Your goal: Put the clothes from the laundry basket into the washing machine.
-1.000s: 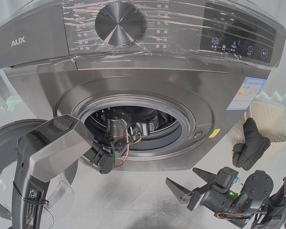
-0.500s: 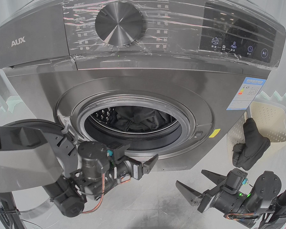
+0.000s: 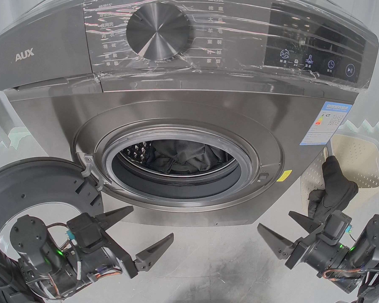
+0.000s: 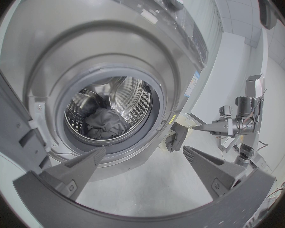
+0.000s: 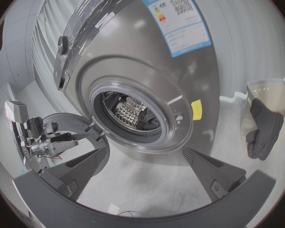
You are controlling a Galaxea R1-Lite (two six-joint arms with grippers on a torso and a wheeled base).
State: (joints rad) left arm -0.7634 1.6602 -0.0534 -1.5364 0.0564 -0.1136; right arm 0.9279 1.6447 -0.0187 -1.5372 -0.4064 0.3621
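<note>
Soft, light dark garment [image 3: 330, 190] draped on the laundry basket [image 3: 366, 156] rim is best pinched at its bunched fold; left tool [image 3: 151, 221] and right tool [image 3: 274, 219] are seen released, empty.

Bright, even room light. Glare streaks the plastic film [image 3: 223, 30] on the washing machine [image 3: 177, 106]; its drum [image 3: 134, 151] is dim. Wrist views bulge, with black corners.

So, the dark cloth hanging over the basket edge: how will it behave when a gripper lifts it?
Probably floppy: the dark cloth droops over the basket rim in soft folds, so it should sag below the grip. It looks light, and may drag on the rim, perhaps tipping the basket.
</note>
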